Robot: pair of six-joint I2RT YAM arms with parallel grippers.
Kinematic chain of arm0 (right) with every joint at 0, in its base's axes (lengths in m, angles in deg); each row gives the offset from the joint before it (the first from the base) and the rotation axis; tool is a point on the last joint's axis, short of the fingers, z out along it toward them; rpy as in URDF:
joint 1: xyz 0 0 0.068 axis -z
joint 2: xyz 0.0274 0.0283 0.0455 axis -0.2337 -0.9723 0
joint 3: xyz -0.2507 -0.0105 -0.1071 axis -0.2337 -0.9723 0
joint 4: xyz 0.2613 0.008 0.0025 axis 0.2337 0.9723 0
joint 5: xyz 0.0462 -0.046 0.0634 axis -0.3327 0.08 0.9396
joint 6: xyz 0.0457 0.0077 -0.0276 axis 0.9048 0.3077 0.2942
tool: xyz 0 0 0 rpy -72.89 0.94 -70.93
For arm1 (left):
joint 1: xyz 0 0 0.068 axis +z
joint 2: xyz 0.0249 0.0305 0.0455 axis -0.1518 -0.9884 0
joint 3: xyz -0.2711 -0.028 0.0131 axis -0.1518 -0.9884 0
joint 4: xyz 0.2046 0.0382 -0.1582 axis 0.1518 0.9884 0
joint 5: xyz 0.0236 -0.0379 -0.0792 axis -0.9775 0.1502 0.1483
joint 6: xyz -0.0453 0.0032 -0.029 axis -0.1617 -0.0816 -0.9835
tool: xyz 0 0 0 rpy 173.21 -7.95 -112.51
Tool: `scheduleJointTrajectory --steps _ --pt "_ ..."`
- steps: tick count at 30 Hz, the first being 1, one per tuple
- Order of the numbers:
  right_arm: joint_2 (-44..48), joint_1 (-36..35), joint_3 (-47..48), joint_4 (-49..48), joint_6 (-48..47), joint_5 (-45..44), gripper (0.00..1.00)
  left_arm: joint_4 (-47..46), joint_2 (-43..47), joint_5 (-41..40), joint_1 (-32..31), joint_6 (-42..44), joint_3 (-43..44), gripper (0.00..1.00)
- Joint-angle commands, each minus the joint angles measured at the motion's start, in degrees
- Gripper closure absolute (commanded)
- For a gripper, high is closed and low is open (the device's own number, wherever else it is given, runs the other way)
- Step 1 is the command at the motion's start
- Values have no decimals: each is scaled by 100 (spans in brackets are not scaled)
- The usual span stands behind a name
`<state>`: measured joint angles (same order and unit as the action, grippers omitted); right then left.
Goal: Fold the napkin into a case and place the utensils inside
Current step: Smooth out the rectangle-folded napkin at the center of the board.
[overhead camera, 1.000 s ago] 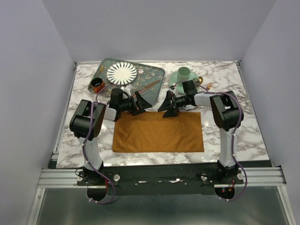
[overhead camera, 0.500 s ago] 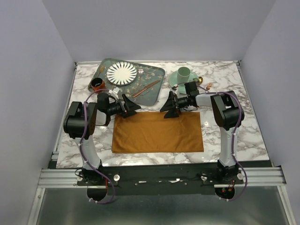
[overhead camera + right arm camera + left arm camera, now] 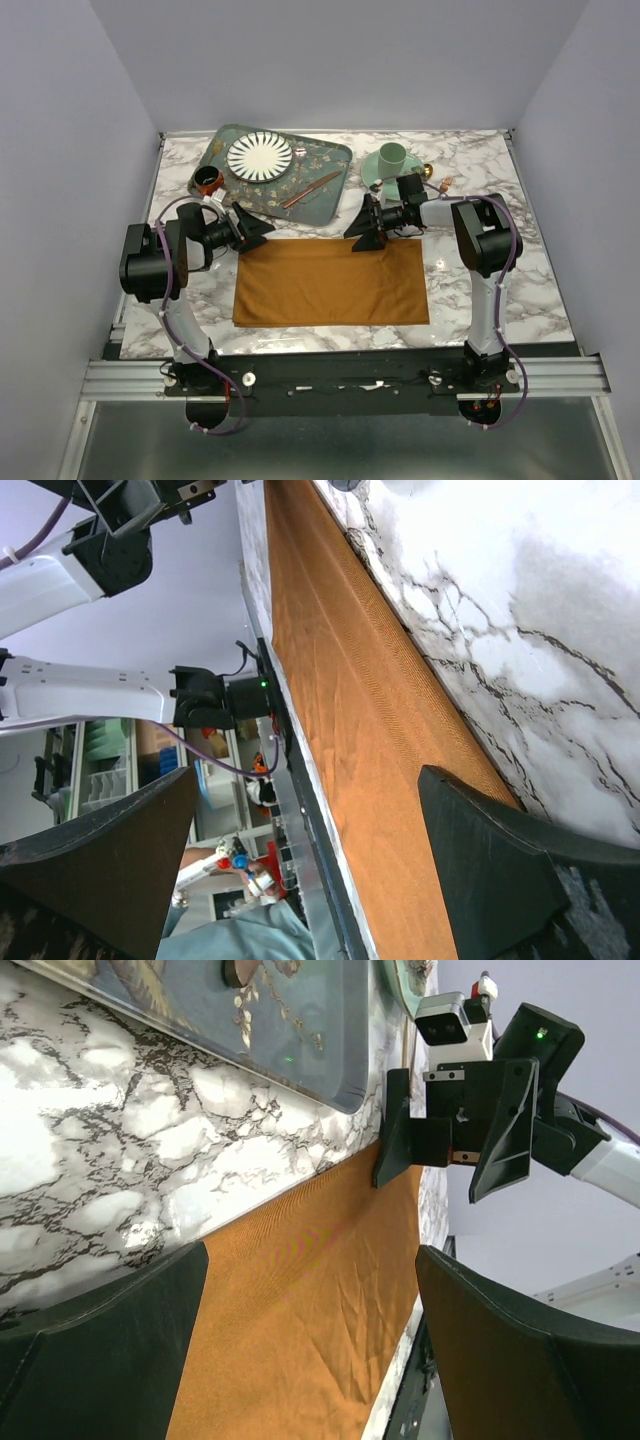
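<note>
Currently napkin (image 3: 332, 281) flat; left gripper (image 3: 255, 229), right gripper (image 3: 362, 233) spread at its far edge.

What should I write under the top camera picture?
Left gripper and right gripper, both open, poised at the far edge of the orange napkin.

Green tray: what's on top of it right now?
A striped plate, an orange-brown cup, a copper knife and what looks like a small spoon lie on the tray; whatever is under the plate is hidden.
</note>
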<state>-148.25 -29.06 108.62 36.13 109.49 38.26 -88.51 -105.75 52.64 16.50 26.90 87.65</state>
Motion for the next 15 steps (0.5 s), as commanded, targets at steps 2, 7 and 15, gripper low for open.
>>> scheduleJointTrajectory --steps 2,7,15 --pt "108 17 -117 200 -227 -86 0 409 540 152 32 490 -220 1" --pt "626 -290 -178 -605 546 55 0 444 884 -49 -276 446 -299 1" --pt "-48 -660 304 -1135 1267 20 0 1050 577 -523 -364 770 -115 1"
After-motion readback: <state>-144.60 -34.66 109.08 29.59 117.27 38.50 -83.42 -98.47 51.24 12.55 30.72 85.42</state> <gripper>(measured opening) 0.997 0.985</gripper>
